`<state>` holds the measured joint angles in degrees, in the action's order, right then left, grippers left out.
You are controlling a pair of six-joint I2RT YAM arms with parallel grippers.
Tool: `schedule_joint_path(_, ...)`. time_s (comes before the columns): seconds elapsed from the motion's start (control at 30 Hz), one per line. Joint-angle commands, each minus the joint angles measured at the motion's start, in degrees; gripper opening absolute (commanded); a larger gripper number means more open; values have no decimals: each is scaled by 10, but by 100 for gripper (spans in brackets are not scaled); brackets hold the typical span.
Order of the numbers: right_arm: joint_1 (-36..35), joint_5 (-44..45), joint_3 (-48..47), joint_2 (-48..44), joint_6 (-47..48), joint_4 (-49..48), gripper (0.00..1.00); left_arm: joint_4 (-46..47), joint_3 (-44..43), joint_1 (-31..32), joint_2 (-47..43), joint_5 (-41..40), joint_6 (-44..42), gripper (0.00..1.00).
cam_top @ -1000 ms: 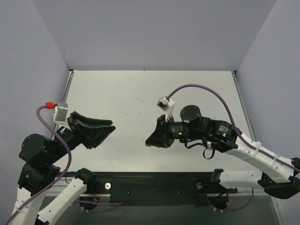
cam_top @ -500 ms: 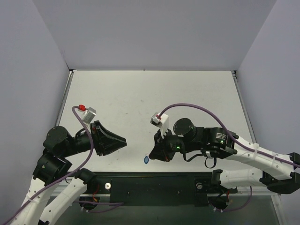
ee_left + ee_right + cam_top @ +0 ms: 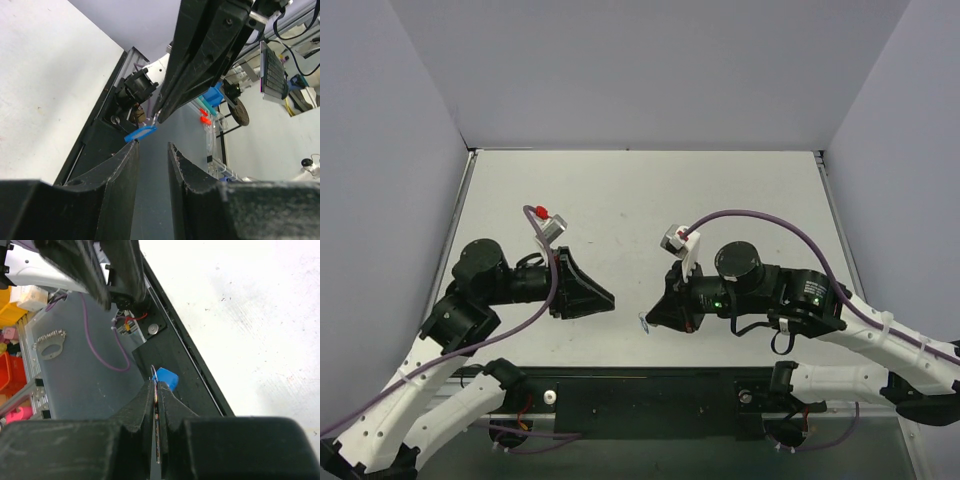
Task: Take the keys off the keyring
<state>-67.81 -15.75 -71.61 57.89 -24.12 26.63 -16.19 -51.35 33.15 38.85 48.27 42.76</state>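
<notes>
1. Over the near part of the table (image 3: 620,200), the right gripper (image 3: 648,316) is clenched on a thin wire keyring (image 3: 152,371), with a blue tag (image 3: 166,378) hanging at its tip.
2. The left gripper (image 3: 152,145) faces it from the left, fingers parted and grasping nothing (the tag is still a little beyond the fingertips).
3. We cannot pick out the keys themselves; whatever hangs on that ring is too small to tell in these views.
4. We judge the bundle feather-light, hard and slippery: stiff metal that could twist or pop out of a pinch.
5. The best hold, we think, is a key's flat head, pads square to its faces, with the ring braced by the right gripper.
</notes>
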Motion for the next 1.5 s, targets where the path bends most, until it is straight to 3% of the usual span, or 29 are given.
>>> schedule_joint_path(0.0,27,-35,5,-10,3,-31,0,26,-46,56,36,-20,-36,38)
schedule_joint_path(0.33,60,-43,8,-34,-1,-33,0,17,-97,136,111,-99,-87,32)
schedule_joint_path(0.67,119,-83,60,-66,-72,-99,0,-12,-159,137,148,-136,-114,28)
schedule_joint_path(0.9,138,-147,98,-96,-119,-210,0,-40,-175,138,154,-144,-124,27)
schedule_joint_path(1.47,139,-165,76,-66,-122,-222,0,-38,-188,139,149,-134,-122,27)
